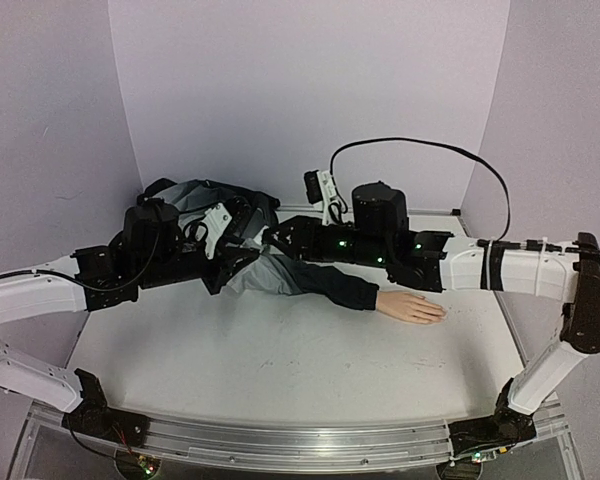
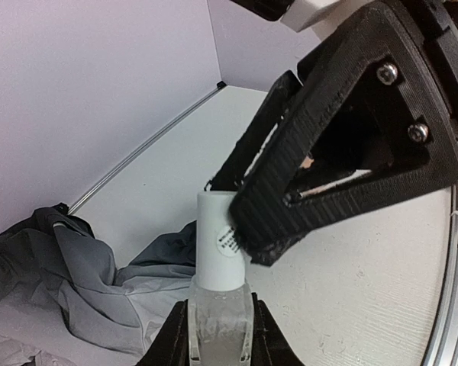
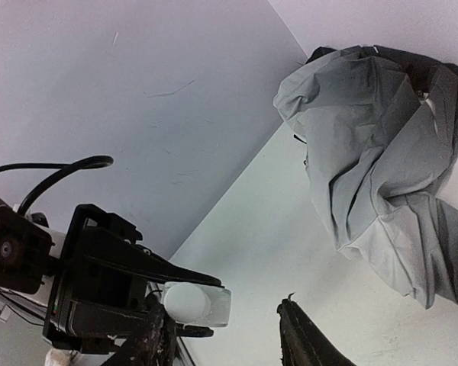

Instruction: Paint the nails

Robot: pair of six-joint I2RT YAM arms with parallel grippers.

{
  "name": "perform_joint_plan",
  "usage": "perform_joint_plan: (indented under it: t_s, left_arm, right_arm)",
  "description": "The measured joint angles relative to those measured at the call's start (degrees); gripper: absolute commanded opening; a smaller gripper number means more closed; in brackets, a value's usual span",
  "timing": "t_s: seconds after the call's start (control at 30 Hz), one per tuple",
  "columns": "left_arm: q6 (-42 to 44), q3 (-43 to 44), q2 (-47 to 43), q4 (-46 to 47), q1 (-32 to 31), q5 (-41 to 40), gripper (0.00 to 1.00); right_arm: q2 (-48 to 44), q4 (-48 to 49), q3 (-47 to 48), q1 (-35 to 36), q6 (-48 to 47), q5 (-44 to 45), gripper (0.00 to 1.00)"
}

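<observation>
Nails: at fingertips of pale flesh-coloured mannequin hand. Too small to make out singly; colour or coating cannot be told. Hand lies flat on white table, right of centre, fingers pointing right in top view. Wrist emerges from cuff of dark grey jacket sleeve.

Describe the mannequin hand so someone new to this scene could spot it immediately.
Find the grey jacket lying across the white table and follow its dark sleeve rightwards. The mannequin hand pokes out of the cuff, flat on the table: the only flesh-coloured thing in a scene of black, white and grey.
</observation>
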Motion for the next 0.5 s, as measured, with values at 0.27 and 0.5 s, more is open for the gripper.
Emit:
perform_joint_plan:
  t_s: [0.27, 0.5]
  left_arm:
    - [0.96, -0.07, -0.20, 0.00, -0.50, -0.55, 0.00]
    - [0.96, -0.07, -0.20, 0.00, -0.66, -0.22, 0.00]
  right_arm:
    - [1.88, 2.75, 0.96, 1.97, 3.17, 1.99, 0.36]
    - [1.88, 4.83, 0.96, 2.01, 4.66, 2.14, 0.12]
